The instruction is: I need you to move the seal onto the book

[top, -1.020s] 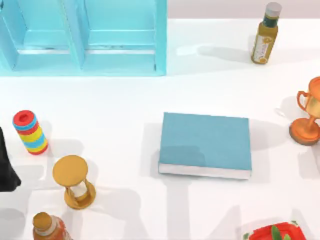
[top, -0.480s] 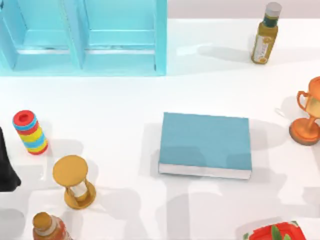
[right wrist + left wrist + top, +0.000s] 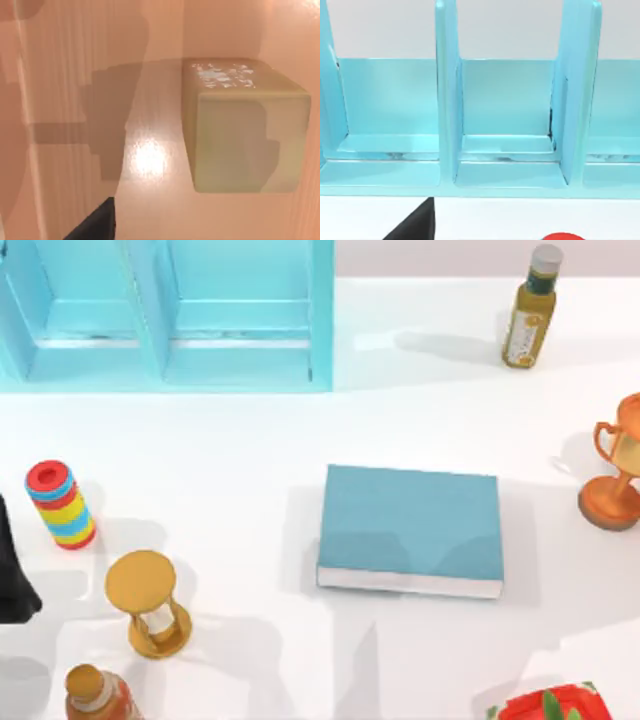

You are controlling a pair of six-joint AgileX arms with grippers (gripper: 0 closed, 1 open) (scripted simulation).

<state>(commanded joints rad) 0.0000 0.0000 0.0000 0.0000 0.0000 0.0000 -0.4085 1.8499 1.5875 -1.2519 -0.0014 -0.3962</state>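
From above, the book [image 3: 410, 528] lies flat near the middle of the white surface [image 3: 250, 450], nothing on its cover. A shelf [image 3: 165, 315] stands at the far left, a bottle [image 3: 530, 308] far right, a trophy [image 3: 615, 465] at the right edge, an hourglass [image 3: 150, 602] near left. The left arm [image 3: 12, 565] sits at the left edge. The left wrist view faces the shelf [image 3: 510, 125]; whether that pincer is open, I cannot tell. The right wrist view shows the seal [image 3: 245, 127] on a tan plane; that pincer's state I cannot tell either.
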